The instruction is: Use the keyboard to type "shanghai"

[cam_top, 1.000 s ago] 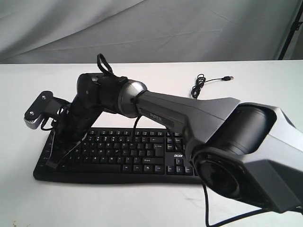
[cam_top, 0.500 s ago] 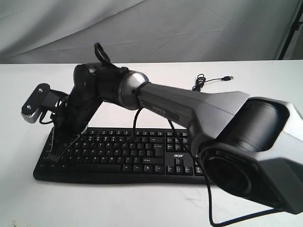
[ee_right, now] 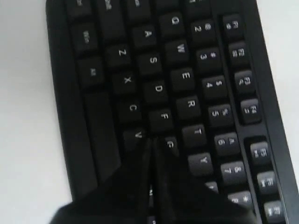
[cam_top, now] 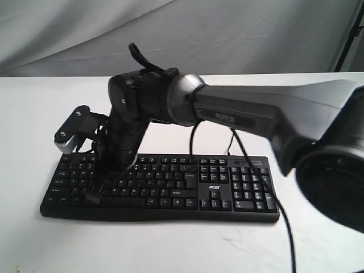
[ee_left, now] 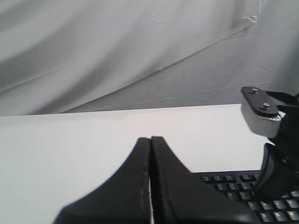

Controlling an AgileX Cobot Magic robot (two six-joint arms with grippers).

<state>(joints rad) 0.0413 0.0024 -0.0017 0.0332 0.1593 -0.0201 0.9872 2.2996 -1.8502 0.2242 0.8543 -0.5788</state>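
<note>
The right gripper [ee_right: 150, 143] has its two black fingers pressed flat together into one narrow point. That point hangs over the letter block of the keyboard [ee_right: 187, 74], where the V, F and G keys meet. Whether it actually touches a key cannot be told.

In the exterior view this gripper [cam_top: 94, 195] reaches across to the left half of the keyboard [cam_top: 170, 183], which lies flat and lengthwise on the white table [cam_top: 170, 244], number pad to the right.

The left gripper [ee_left: 150, 140] is likewise closed, holding nothing. It hangs apart from the keyboard [ee_left: 229, 179], of which its camera catches only a corner.

The right arm [cam_top: 244, 111] covers part of the table behind the keyboard, and its wrist hides some keys near the upper left. The legends in the right wrist view are blurred, and the far end of the keyboard is cut off there. The left arm itself does not show in the exterior view.
</note>
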